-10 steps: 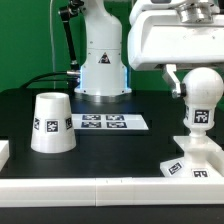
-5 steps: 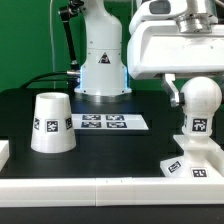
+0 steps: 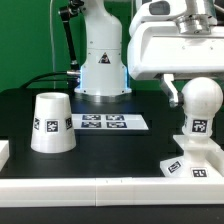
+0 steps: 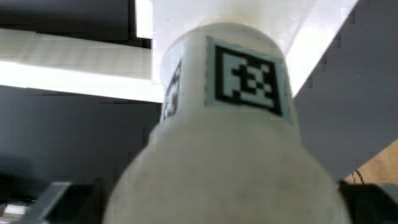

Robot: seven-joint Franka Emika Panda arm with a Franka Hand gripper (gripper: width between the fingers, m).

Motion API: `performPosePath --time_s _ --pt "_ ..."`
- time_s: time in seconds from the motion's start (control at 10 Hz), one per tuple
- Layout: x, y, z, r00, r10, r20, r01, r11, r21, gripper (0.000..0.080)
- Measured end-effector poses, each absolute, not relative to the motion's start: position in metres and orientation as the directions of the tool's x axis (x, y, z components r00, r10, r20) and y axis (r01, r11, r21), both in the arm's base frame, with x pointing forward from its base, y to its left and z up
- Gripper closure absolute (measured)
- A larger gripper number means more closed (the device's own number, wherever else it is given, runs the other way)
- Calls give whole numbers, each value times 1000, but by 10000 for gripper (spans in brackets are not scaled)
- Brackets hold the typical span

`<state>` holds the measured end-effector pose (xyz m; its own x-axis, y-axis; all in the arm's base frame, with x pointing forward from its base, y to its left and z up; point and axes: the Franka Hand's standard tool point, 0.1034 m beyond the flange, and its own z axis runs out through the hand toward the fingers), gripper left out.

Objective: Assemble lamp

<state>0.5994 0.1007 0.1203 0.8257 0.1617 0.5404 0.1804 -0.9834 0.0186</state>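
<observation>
Even bright light; wrist view's bulb (image 4: pixel 214 130) blurred.

Over the last second the bulb (image 3: pixel 200 100) has sunk a little onto the base (image 3: pixel 192 160), near the surface's front corner on the exterior view's right. Its tag (image 3: pixel 197 126) now sits lower. The arm (image 3: pixel 170 45) above has lowered slightly.

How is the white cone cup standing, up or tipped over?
Upright. The shade stands on the black table, wide end down and narrow flat top up, not leaning.
</observation>
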Motion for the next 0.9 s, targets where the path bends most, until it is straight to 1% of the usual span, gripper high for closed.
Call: performPosePath --time_s 0.1,0.2,0.3,0.5,0.7,0.9 --pt "599 101 120 826 162 540 180 -983 19 112" --pt "599 101 120 826 162 540 180 -983 19 103" --pt "597 100 122 826 162 540 181 -983 19 103" --pt "594 104 136 824 166 541 187 -982 16 101" --pt "596 99 147 827 163 538 184 -983 16 101" --pt "594 101 143 845 168 507 190 -982 8 101"
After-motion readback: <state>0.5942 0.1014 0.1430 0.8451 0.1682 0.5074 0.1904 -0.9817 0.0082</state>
